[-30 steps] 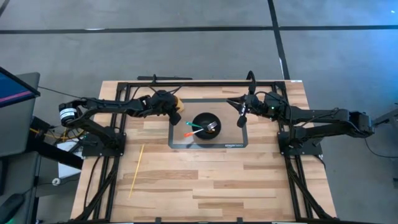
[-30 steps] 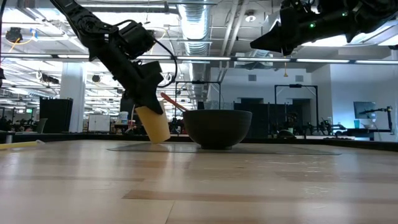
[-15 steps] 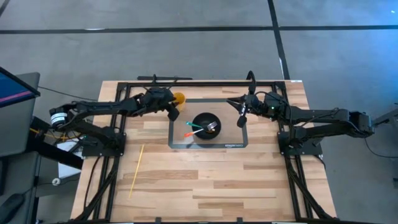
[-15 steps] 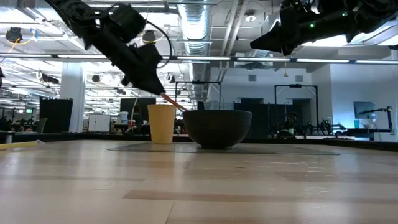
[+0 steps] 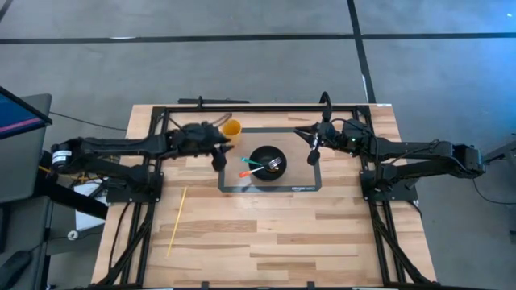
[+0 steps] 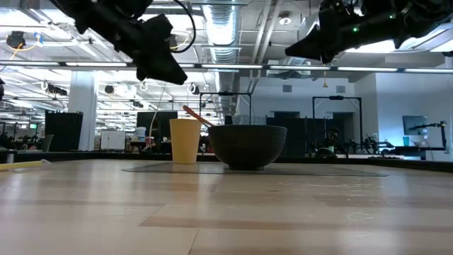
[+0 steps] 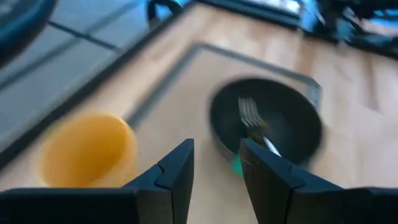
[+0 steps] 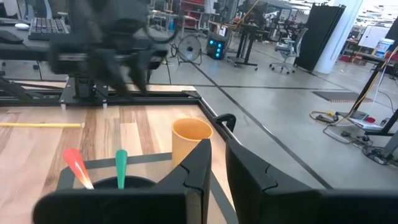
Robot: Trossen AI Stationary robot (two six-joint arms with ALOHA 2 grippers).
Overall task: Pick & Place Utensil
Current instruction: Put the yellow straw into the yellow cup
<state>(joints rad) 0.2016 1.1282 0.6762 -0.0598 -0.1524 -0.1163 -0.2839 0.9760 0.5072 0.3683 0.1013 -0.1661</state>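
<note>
A black bowl point(image 5: 267, 159) sits on a grey mat point(image 5: 302, 181). A green-handled utensil point(image 5: 246, 173) and an orange-handled one point(image 5: 245, 160), one of them a fork, lean in it, handles over its left rim. A yellow cup point(image 5: 231, 127) stands upright on its base at the mat's far left corner, also in the low view point(image 6: 184, 140). My left gripper point(image 5: 216, 155) hovers open, above and just left of the cup and bowl point(image 7: 216, 155). My right gripper point(image 5: 314, 153) hangs shut above the mat's right side point(image 8: 217, 155).
A thin yellow stick point(image 5: 176, 221) lies on the wood near the table's left side, far from both grippers. Black frame rails run along the far edge and both sides. Bare wood spreads over the table's near half.
My left gripper set the tilted yellow cup upright on the table and let go of it. It then rose and drew back toward the table's left and near edge. The cup stays standing by the mat's far left corner.
</note>
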